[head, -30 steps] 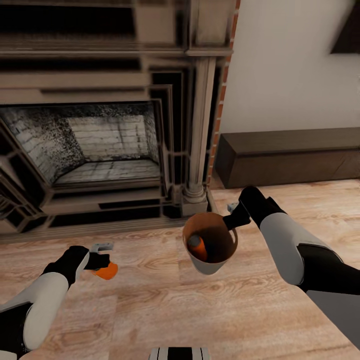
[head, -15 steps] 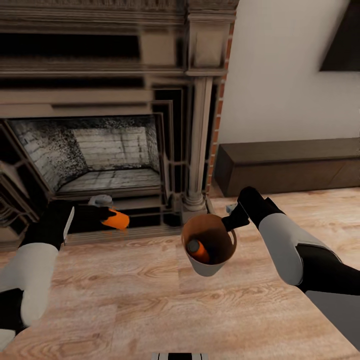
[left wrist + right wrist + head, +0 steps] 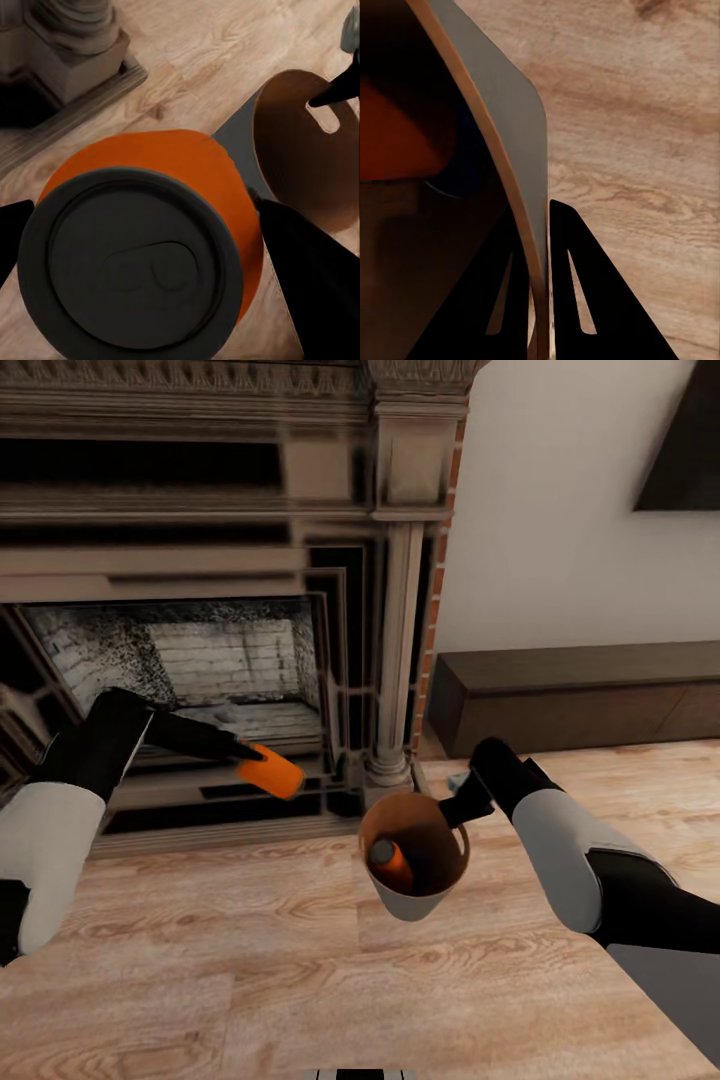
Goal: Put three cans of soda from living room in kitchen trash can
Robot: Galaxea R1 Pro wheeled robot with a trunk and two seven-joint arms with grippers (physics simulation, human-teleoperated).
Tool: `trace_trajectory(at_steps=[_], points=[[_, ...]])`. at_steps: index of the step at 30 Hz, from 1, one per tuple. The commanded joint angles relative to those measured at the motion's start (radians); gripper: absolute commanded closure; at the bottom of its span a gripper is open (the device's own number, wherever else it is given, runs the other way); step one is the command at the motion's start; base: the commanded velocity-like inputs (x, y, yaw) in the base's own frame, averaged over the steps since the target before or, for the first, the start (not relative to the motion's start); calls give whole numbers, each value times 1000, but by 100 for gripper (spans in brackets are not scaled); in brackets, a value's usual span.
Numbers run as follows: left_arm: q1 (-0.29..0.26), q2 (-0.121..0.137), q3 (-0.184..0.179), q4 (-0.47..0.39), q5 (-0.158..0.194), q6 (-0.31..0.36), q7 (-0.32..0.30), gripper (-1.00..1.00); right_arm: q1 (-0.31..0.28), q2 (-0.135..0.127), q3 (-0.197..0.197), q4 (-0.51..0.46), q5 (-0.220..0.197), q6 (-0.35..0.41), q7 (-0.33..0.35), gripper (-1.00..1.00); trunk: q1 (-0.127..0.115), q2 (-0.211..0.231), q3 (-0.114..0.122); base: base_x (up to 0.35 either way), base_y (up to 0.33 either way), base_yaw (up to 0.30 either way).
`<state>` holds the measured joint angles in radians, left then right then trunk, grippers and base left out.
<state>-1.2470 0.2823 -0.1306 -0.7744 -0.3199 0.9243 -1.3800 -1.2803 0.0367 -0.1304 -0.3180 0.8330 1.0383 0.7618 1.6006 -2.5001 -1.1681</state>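
Note:
An orange can of soda lies sideways in the air in front of the fireplace, with my left gripper shut on it. In the left wrist view its grey top faces the camera between the dark fingers. The tash can, pale outside and brown inside, hangs tilted just right of and below that can. My right gripper is shut on its rim. A second orange can lies inside it. The right wrist view shows the bin wall pinched between the fingers.
The fireplace with its stone column stands straight ahead. A long low dark-brown cabinet runs along the white wall at the right, under a black TV corner. Light wood plank floor lies below both arms.
My left arm has lifted the orange can from near the floor and carried it up and right, toward the bin. The right arm and bin have barely moved. The head view has tilted up a little.

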Motion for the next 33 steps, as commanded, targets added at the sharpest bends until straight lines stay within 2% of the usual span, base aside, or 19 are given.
trace_trajectory(at_steps=[1, 3, 5, 6, 8, 12, 19, 22, 23, 24, 25, 27, 32, 33], points=[[-1, -9, -8, 0, -2, 5, -6, 100, -1, 4, -8, 1, -28, 9, 4, 100, 0, 0, 0, 0, 0, 0], [-9, -53, -44, -4, -2, 34, -21, 100, -1, 27, -8, 3, -28, 9, 4, 100, 0, 0, 0, 0, 0, 0], [-17, -90, -115, -17, -4, 63, -23, 100, -1, 46, -9, 4, -27, 9, 4, 100, 0, 0, 0, 0, 0, 0], [-19, -105, -150, -28, -4, 77, -24, 100, -1, 52, -9, 4, -27, 9, 4, 100, 0, 0, 0, 0, 0, 0], [-22, -122, -192, -73, -5, 118, -25, 100, -1, 58, -8, 5, -27, 9, 4, 100, 0, 0, 0, 0, 0, 0], [-23, -144, -217, -113, -6, 123, -25, 100, -1, 74, -8, 5, -27, 9, 3, 100, 0, 0, 0, 0, 0, 0], [-23, -155, -223, -162, -5, 123, -27, 100, -1, 82, -5, 5, -27, 9, 3, 100, 0, 0, 0, 0, 0, 0], [-23, -177, -229, -167, -7, 123, -27, 100, -1, 83, -4, 5, -27, 9, 3, 100, 0, 0, 0, 0, 0, 0], [-23, -194, -249, -168, -7, 123, -27, 100, -1, 88, -4, 5, -27, 9, 2, 100, 0, 0, 0, 0, 0, 0], [-23, -199, -257, -168, -8, 123, -27, 100, -1, 90, -4, 5, -27, 9, 2, 100, 0, 0, 0, 0, 0, 0], [-23, -212, -285, -167, -9, 123, -26, 100, -1, 93, -3, 4, -27, 9, 2, 100, 0, 0, 0, 0, 0, 0], [-23, -220, -312, -165, -10, 123, -24, 100, -1, 95, -3, 4, -27, 9, 2, 100, 0, 0, 0, 0, 0, 0], [-23, -235, -344, -163, -11, 123, -17, 100, -1, 99, -2, 3, -28, 9, 2, 100, 0, 0, 0, 0, 0, 0], [-22, -246, -350, -161, -15, 123, -7, 100, -1, 101, -2, 2, -28, 9, 2, 100, 0, 0, 0, 0, 0, 0]])
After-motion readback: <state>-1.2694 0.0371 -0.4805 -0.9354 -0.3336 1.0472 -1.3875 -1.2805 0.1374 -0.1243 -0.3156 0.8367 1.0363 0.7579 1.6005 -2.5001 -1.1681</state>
